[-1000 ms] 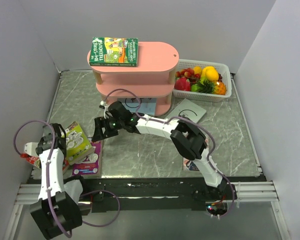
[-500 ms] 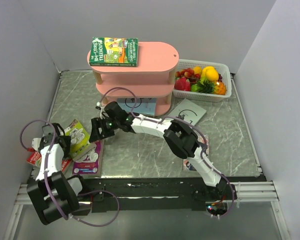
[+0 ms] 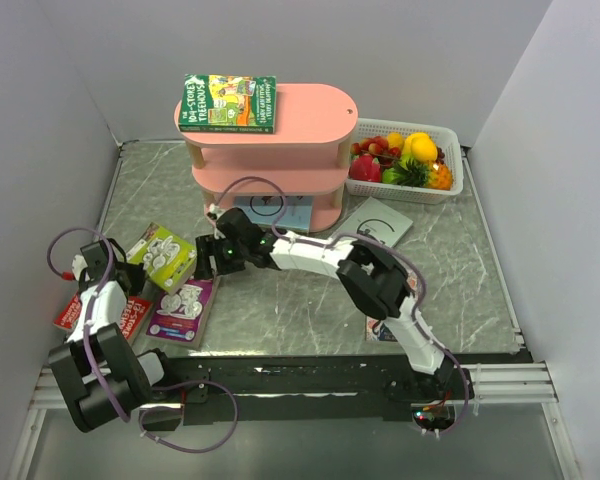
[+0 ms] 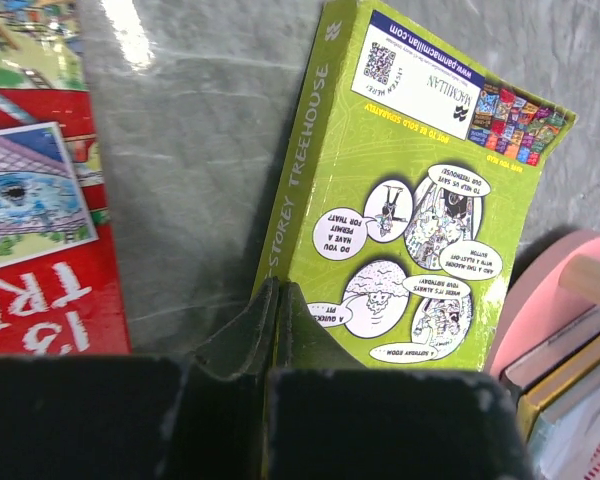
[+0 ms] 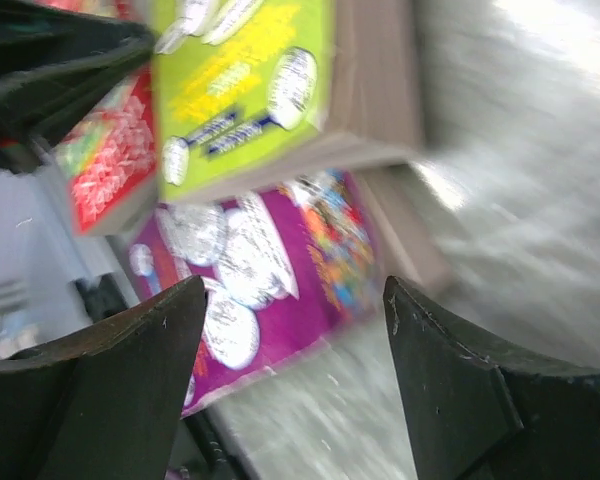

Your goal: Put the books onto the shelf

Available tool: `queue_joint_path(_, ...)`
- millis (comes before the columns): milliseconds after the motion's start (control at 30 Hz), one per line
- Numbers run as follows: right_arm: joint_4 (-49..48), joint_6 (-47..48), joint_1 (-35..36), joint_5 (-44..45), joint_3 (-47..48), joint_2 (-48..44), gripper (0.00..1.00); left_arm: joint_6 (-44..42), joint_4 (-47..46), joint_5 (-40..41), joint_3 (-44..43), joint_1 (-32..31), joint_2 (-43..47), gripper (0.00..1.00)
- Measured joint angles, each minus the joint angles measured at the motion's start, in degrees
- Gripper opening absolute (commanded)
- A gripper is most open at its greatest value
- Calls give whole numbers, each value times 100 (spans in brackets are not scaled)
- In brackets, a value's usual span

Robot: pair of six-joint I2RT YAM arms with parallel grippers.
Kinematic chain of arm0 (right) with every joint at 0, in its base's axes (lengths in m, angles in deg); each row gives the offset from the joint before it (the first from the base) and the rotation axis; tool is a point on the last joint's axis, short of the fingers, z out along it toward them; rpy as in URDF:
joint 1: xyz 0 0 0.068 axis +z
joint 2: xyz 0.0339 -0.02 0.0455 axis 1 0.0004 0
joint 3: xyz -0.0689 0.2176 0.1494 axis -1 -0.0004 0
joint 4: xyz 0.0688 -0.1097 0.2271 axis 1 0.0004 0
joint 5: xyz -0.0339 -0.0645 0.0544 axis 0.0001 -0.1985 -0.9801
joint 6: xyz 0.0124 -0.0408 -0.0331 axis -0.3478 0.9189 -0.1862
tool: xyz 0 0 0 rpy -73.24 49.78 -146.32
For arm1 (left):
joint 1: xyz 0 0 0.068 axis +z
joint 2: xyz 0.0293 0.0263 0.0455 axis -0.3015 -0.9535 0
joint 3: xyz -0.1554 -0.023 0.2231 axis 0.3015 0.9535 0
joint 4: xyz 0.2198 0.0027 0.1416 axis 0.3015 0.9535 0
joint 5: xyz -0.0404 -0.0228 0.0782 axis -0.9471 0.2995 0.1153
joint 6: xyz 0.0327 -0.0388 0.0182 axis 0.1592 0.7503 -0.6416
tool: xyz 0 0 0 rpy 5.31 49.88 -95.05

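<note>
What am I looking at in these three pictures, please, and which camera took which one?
These are two robot arms bolted at the near edge of a table, each ending in a two-finger gripper. The wide picture comes from a fixed camera above and behind them. The other two come from a camera on each wrist.

On the table stand a pink shelf, with a green book on its top board, and a white fruit basket. Loose books lie around: a purple book, a red book and a grey-white book.

The left gripper is shut and empty, at an edge of the lime green book. The right gripper is open and empty, facing the purple book.
</note>
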Motion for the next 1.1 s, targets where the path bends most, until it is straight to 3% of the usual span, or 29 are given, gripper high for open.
queue_joint_path(133,210,188,0,809,-378,-577,82,-33,-103,-131,0,0,-90,2)
queue_joint_path(333,146,448,-116,1145,59,-697,82,-37,-170,-258,-44,0,-238,4)
queue_joint_path(500,203,522,-146,1113,610,-304,82,-61,-199,-315,-57,0,-240,5)
queue_joint_path(667,299,623,-109,1178,511,-96,82,-96,-260,-280,-57,-146,-254,6)
queue_joint_path(833,682,778,-4,1266,1429,522,83,-94,-306,-282,-57,-289,-280,6)
queue_joint_path(1100,988,920,20,1224,1875,1003,80,-94,-321,-262,-50,-376,-267,6)
